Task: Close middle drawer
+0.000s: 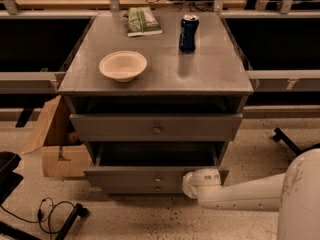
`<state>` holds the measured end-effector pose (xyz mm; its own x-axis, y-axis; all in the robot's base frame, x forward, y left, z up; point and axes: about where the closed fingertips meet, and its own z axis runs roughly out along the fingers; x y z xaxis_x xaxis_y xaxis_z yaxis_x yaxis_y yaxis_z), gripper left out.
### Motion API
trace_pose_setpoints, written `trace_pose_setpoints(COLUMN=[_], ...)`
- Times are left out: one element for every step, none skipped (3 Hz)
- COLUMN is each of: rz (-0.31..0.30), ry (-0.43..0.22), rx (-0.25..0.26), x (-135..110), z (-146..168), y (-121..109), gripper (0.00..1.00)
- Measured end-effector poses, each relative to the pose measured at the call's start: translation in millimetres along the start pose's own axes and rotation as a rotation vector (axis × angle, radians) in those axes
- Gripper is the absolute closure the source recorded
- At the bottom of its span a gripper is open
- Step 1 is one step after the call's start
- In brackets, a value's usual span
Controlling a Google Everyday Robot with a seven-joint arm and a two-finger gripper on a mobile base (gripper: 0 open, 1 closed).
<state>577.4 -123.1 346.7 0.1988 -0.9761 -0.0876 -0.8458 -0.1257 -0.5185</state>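
Middle drawer (130,176) stands pulled out, at 6 o'clock from the bowl (123,65). Gripper (196,183) is against its front, 3 o'clock of the knob (157,178); whether spread or pressed together, cannot tell. Risk: an off-centre push could skew the drawer and jam it.

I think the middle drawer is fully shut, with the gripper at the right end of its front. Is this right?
Not fully shut: the camera view shows the middle drawer pulled out, its interior visible. The gripper is indeed at the right end of its front.
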Motion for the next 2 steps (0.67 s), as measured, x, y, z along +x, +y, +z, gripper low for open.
trace_pose_setpoints(rz=[0.0, 0.0], ry=[0.0, 0.0], rx=[0.0, 0.0], x=[0.0, 0.0], z=[0.0, 0.0], y=[0.0, 0.0], gripper=[0.59, 0.28])
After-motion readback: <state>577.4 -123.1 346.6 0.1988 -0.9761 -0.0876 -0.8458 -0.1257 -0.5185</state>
